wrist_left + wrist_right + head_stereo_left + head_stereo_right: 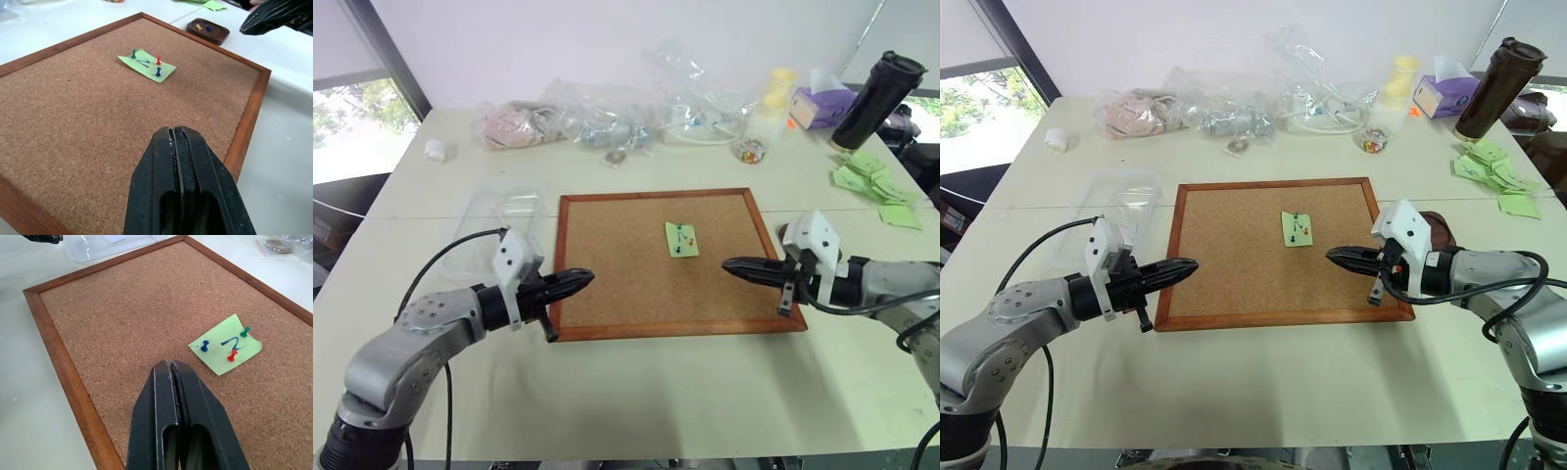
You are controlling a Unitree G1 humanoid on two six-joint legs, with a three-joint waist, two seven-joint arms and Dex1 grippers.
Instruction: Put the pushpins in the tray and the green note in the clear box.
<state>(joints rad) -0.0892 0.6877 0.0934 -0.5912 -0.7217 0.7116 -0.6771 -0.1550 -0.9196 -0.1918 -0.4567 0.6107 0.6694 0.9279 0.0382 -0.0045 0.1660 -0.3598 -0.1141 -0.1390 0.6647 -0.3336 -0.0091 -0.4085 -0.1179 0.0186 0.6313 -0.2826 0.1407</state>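
Nearest the robot, both grippers hover over the near part of the desk, each with its fingers pressed together and holding nothing: the left gripper sits at the near left corner of the corkboard, the right gripper over the board's right side.

Further in, near the board's middle, the green note lies pinned flat by three pushpins — one red, one blue, one green. The tray rests on the desk just off the board's right edge, already holding two pins. The clear box sits on the desk beside the board's left edge.

The step in hand looks like pulling the first pin. The right gripper is closer to both note and tray, so it should spread its fingers, come down over one pin's head and lift straight up — a sideways tug could tear the paper. The note can only come away once all three pins are out.
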